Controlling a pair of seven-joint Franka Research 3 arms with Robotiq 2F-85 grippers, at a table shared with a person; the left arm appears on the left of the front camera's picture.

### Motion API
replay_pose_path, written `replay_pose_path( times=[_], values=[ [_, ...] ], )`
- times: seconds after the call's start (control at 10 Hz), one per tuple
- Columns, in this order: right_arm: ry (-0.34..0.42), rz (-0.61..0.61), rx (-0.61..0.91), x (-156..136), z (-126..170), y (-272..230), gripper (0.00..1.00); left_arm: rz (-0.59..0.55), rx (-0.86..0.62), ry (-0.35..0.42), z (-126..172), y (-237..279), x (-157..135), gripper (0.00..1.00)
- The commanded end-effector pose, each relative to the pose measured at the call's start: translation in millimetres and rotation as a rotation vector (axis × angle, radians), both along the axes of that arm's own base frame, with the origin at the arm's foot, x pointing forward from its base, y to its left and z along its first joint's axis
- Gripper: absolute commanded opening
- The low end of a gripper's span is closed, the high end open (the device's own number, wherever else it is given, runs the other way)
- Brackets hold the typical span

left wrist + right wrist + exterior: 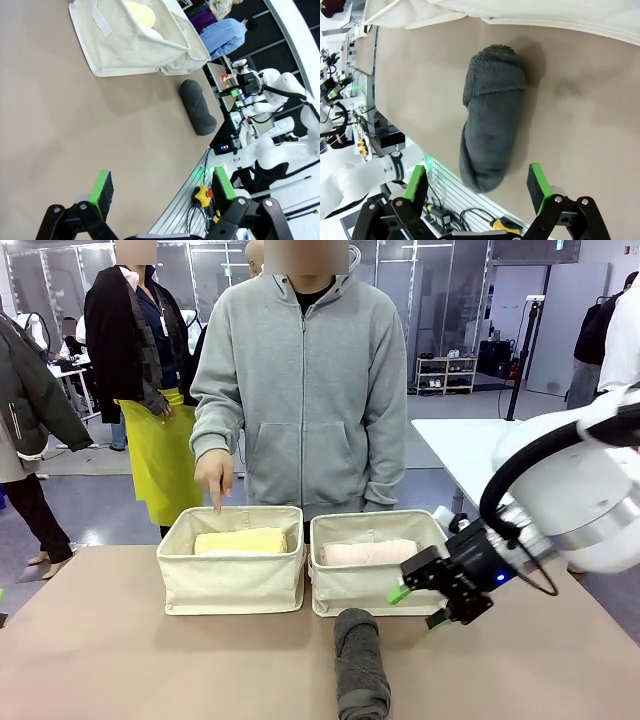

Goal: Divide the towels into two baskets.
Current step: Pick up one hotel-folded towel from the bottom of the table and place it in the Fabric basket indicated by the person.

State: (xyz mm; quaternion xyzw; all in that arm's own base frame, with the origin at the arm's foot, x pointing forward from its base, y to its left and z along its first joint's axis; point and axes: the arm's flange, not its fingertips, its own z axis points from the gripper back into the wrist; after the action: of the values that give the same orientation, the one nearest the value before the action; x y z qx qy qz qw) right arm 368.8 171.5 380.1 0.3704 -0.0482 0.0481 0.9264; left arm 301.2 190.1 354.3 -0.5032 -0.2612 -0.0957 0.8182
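Note:
Two cream baskets stand side by side at the table's far edge. A pale yellow towel [240,541] lies in the left basket [232,583], and a pale pink towel [369,552] lies in the right basket [352,590]. On the table in front of the right basket lies a dark grey rolled towel [360,664] [491,117] [198,107]. My right gripper [420,606] [477,181] hovers open just right of and above the grey roll, holding nothing. My left gripper [162,186] stands open over bare table, well away from the left basket [131,45].
A person in a grey hoodie stands behind the baskets, one hand [214,478] pointing down at the left basket's far rim. The table's near edge [195,162] runs close to the grey towel's end. Other people stand farther back.

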Motion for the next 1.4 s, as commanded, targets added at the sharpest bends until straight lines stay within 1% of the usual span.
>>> replay_pose_path(
  times=[0.0, 0.1, 0.2, 0.3, 0.7, 0.8, 1.1, 1.2, 1.3],
  values=[
    [-0.037, -0.008, -0.047, 0.7, -21.5, 33.7, 1.00, -0.010, -0.007, -0.004, 2.8, 0.8, -5.5, 1.00],
    [-0.032, -0.001, -0.088, 2.1, -26.8, 44.7, 1.00, -0.010, -0.007, -0.004, 2.8, 0.8, -5.5, 1.00],
    [-0.049, -0.010, -0.107, 7.0, -29.3, 53.9, 1.00, -0.010, -0.007, -0.004, 2.8, 0.8, -5.5, 1.00],
    [-0.049, -0.002, -0.113, 7.6, -34.8, 63.2, 1.00, -0.010, -0.007, -0.004, 2.8, 0.8, -5.5, 1.00],
    [-0.067, 0.000, -0.191, 13.9, -62.0, 90.4, 1.00, -0.010, -0.007, -0.004, 2.8, 0.8, -5.5, 1.00],
    [-0.102, 0.006, -0.181, 13.3, -63.1, 95.4, 1.00, -0.010, -0.007, -0.004, 2.8, 0.8, -5.5, 1.00],
    [-0.102, 0.046, -0.237, 8.5, -73.2, 109.7, 1.00, -0.010, -0.007, -0.004, 2.8, 0.8, -5.5, 1.00],
    [-0.105, 0.057, -0.243, 8.0, -74.0, 111.0, 0.92, -0.010, -0.007, -0.004, 2.8, 0.8, -5.5, 1.00],
    [-0.108, 0.063, -0.248, 8.3, -74.4, 110.9, 0.80, -0.010, -0.007, -0.004, 2.8, 0.8, -5.5, 1.00]
  ],
)
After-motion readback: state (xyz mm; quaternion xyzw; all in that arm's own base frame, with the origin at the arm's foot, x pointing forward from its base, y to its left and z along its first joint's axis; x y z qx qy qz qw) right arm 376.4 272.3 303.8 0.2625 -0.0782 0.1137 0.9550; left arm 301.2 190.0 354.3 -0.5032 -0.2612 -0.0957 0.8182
